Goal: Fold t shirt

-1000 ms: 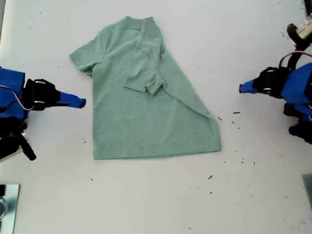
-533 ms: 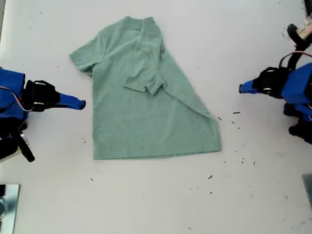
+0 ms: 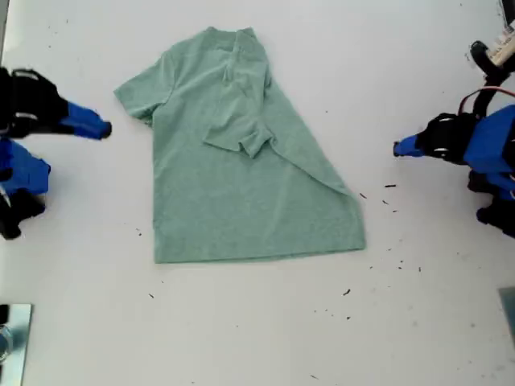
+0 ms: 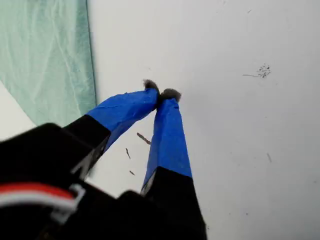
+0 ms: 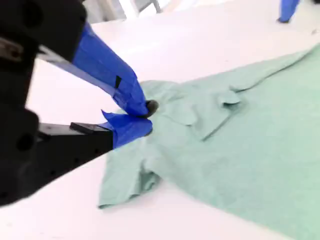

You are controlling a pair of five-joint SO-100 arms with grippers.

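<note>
The t shirt lies flat on the white table, collar toward the far edge. One side is folded inward, so that sleeve rests on the chest. My first gripper is at the exterior view's right, apart from the shirt. Its tips meet over bare table, shut on nothing, with the shirt's edge beyond. My second gripper hovers at the exterior view's left, beside the spread sleeve. It is shut and empty, raised over the sleeve's side of the shirt.
Dark specks dot the table by the shirt's hem corner at the exterior view's right. A metal piece sits at that view's lower left corner. A cable and white part are at its upper right.
The second gripper has pulled back toward the exterior view's left and moved up toward the far side, away from the shirt's side edge. The first gripper and shirt have stayed put.
</note>
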